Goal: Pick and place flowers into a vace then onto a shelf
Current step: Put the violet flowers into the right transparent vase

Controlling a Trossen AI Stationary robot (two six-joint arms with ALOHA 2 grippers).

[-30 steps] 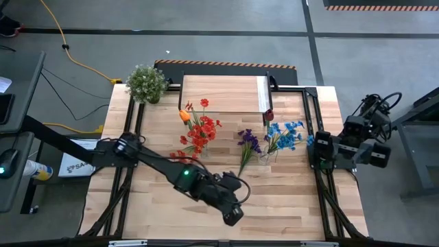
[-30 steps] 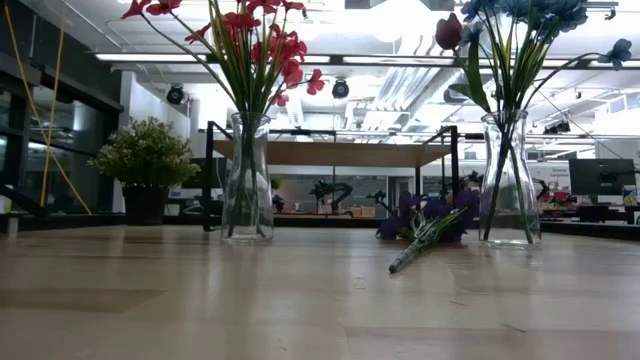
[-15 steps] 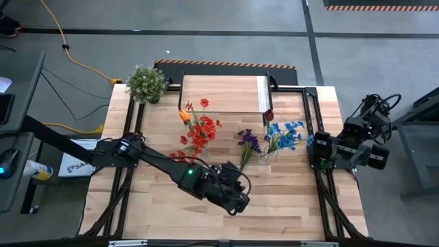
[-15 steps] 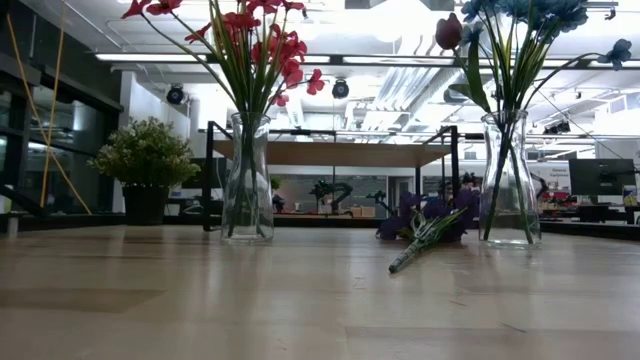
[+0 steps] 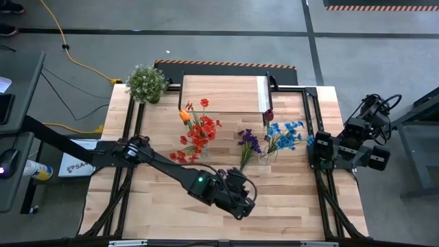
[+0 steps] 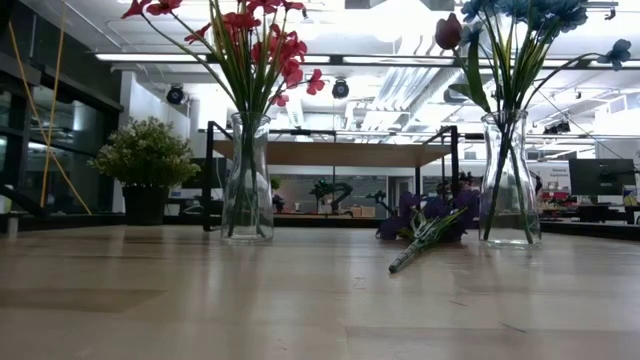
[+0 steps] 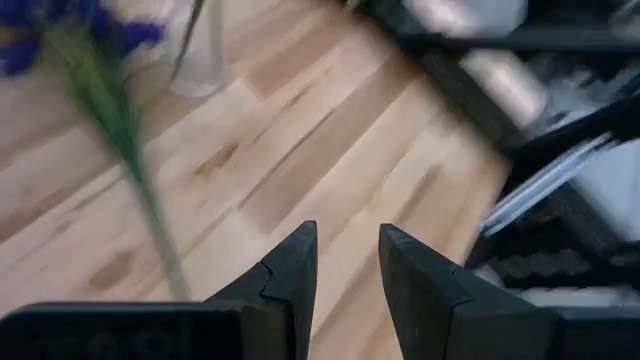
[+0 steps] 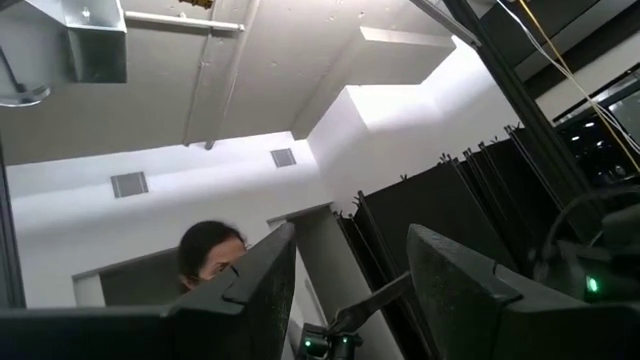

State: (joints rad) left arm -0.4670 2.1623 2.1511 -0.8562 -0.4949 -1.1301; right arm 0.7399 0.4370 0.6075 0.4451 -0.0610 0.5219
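1. the table (image 5: 288, 213) fills the middle of the high view, with the shelf (image 5: 223, 95) at its upper centre.
2. left arm reaches to lower centre; left gripper (image 5: 245, 208) has its fingers a little apart, holding nothing.
3. right gripper (image 5: 317, 149) sits parked at the right edge, fingers spread, empty.
4. red flowers (image 5: 199, 130) and blue flowers (image 5: 285, 135) stand in vases mid-frame.
5. purple flowers (image 5: 248, 143) lie flat between them.

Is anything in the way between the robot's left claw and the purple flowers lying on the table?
Nothing visible. Only bare table lies between the left end effector and the purple flowers, whose stem points toward it.
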